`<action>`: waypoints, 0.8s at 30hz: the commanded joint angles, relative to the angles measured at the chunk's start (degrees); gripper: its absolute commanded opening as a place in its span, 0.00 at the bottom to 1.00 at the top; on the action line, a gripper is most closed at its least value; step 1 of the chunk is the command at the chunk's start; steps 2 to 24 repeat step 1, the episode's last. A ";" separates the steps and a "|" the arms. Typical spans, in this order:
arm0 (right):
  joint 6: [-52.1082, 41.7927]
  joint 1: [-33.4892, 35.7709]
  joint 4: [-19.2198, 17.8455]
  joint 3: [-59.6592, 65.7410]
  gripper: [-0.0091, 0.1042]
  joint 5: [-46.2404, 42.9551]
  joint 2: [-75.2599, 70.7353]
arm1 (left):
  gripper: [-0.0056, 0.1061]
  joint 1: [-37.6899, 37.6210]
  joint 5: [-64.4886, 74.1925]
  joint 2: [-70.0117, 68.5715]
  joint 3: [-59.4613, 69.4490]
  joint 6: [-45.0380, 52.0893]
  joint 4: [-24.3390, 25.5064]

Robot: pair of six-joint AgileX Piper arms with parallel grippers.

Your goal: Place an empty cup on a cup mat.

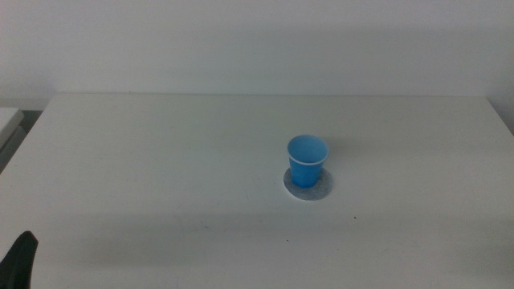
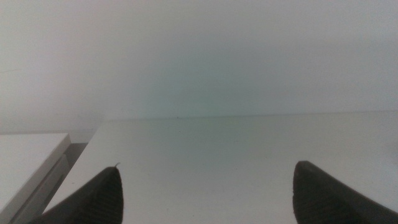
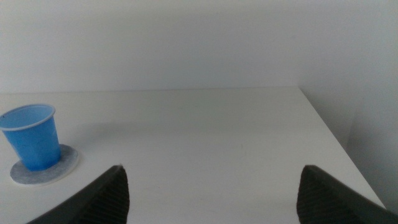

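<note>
The bright blue cup (image 1: 307, 160) stands upright on the round grey cup mat (image 1: 319, 190), right of the table's middle. It also shows in the right wrist view, cup (image 3: 31, 137) on mat (image 3: 65, 163), empty inside. My left gripper (image 1: 20, 261) waits at the bottom left corner of the middle view; in its wrist view the gripper (image 2: 205, 193) is open with nothing between the jaws. My right gripper (image 3: 211, 193) is open and empty, well away from the cup; it is out of the middle view.
The white table (image 1: 161, 160) ends at a far edge against a pale wall. A second white surface (image 2: 25, 162) lies beyond the table's left edge. The table's right edge (image 3: 329, 134) shows in the right wrist view.
</note>
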 commanded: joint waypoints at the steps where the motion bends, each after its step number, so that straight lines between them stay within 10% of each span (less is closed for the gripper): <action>1: -0.45 -0.49 -0.58 0.23 0.90 -0.61 -0.25 | 0.89 -0.06 -0.73 -0.21 -0.02 -0.16 -0.02; 24: -0.45 -0.49 -0.58 0.23 0.90 -0.61 -0.25 | 0.89 -0.06 -0.73 -0.21 -0.02 -0.16 -0.02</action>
